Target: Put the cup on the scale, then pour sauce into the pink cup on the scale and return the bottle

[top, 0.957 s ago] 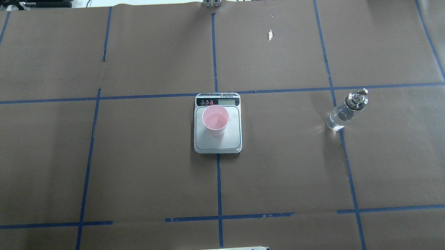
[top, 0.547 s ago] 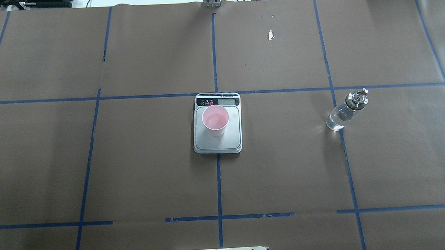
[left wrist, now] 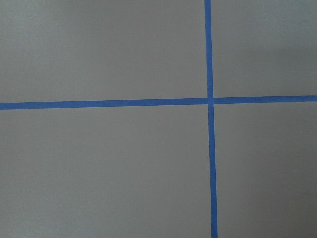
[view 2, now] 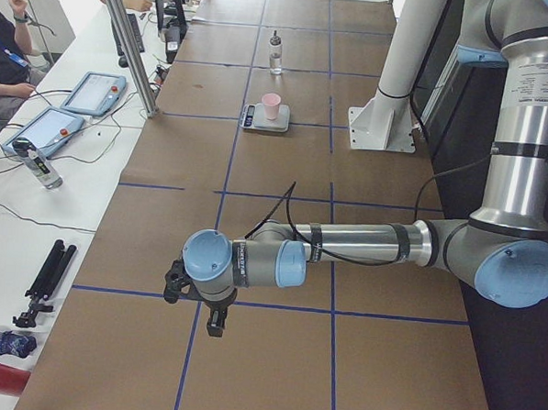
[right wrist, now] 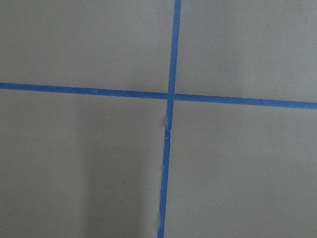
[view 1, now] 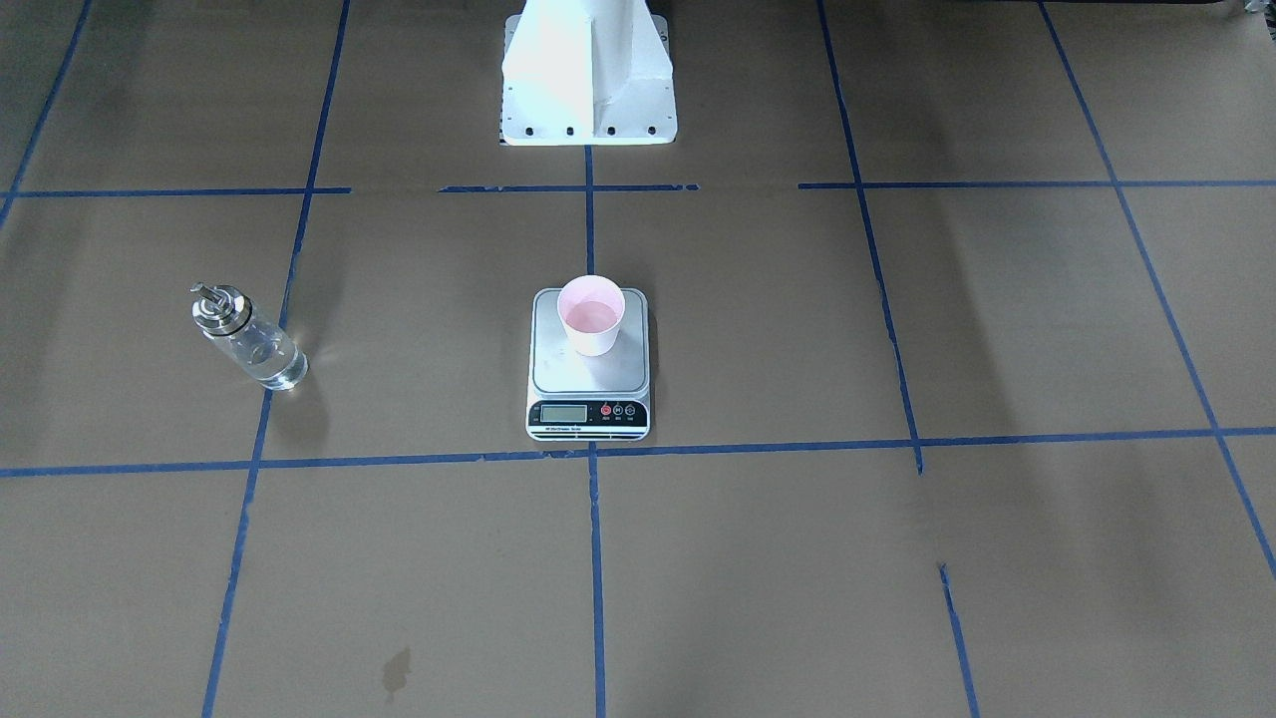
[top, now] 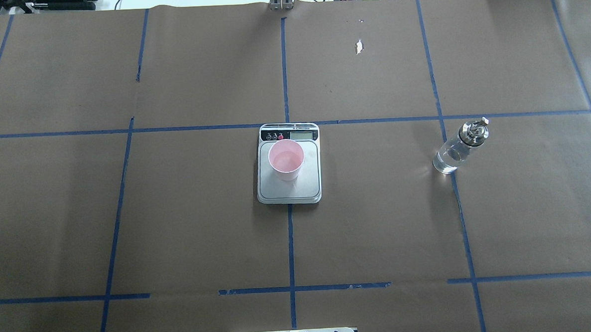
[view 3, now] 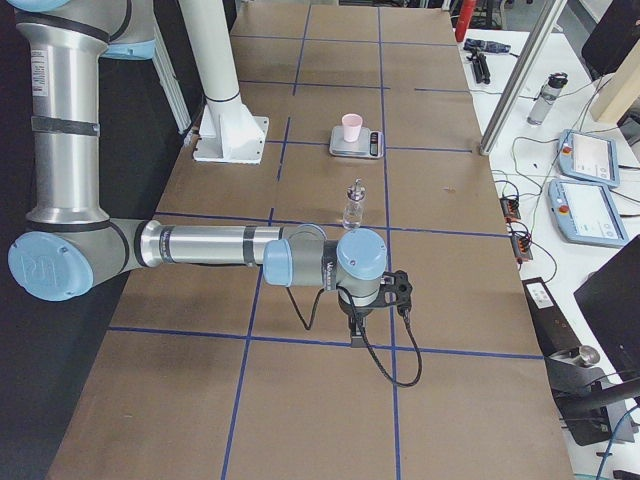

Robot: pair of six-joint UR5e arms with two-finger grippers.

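Brown paper is covering the bench, blue tape lines are gridding it, and two tablets are lying alongside.

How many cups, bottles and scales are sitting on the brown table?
Pink cup: 1
Glass bottle: 1
Scale: 1
Total: 3

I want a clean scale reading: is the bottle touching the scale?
Apart. The overhead view shows the bottle standing well to the side of the scale, with bare brown table between them.
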